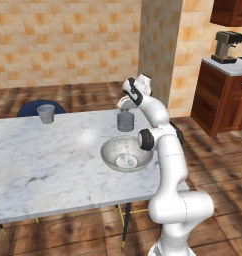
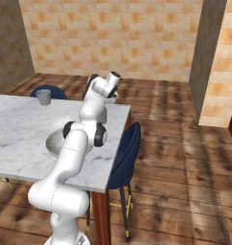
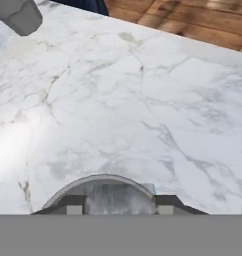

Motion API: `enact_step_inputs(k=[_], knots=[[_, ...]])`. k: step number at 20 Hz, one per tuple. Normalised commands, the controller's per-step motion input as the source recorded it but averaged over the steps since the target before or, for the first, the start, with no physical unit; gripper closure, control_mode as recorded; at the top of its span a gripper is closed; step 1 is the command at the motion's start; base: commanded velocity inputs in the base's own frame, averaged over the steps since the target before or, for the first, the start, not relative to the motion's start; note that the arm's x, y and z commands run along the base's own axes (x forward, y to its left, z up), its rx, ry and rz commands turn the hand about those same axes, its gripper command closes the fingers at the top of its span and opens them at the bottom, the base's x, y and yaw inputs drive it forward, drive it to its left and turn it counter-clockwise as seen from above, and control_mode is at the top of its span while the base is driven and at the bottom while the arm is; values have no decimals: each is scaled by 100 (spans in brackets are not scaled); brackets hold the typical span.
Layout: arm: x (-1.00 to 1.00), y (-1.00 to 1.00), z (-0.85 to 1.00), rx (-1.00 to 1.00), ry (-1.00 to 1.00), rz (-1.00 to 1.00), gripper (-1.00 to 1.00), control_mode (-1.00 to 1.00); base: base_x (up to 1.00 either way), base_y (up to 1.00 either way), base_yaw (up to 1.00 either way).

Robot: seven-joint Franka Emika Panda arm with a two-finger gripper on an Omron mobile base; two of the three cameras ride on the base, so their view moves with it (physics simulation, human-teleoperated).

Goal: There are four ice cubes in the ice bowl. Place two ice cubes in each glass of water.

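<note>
The near glass of water (image 1: 125, 121) stands on the marble table (image 1: 48, 165), just beyond the ice bowl (image 1: 113, 150). My gripper (image 1: 124, 104) hangs directly over this glass, pointing down. In the hand view the glass's rim (image 3: 100, 181) lies right under my gripper (image 3: 119, 205), whose jaws stand apart with nothing spanning them. A small pale ice cube (image 3: 149, 188) shows at the rim beside one fingertip. Pale ice cubes (image 1: 125, 161) lie in the bowl's bottom. The other glass of water (image 1: 45, 113) (image 3: 20, 15) (image 2: 43, 97) stands far off at the table's back left.
A blue chair (image 1: 28, 108) sits behind the far glass, and another blue chair (image 2: 125, 153) stands at the table's right end. A wooden counter with a coffee machine (image 1: 227, 46) lies off to the right. My arm hides most of the bowl (image 2: 53, 142) in the right base view.
</note>
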Motion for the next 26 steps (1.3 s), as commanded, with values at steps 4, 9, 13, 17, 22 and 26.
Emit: enact_step_inputs(k=[4, 9, 13, 17, 22, 26], knots=[[2, 10, 0, 2, -1, 0, -100, -100, 0, 0, 0], [-49, 0, 1, 7, -14, 0, -100, -100, 0, 0, 0], [-72, -12, 15, 13, -25, -1, -100, -100, 0, 0, 0], [-85, -11, 33, 14, -35, -2, -100, -100, 0, 0, 0], [-100, -11, -40, 4, -42, -8, -100, -100, 0, 0, 0], [-100, 0, -13, 5, -34, -13, -100, -100, 0, 0, 0]])
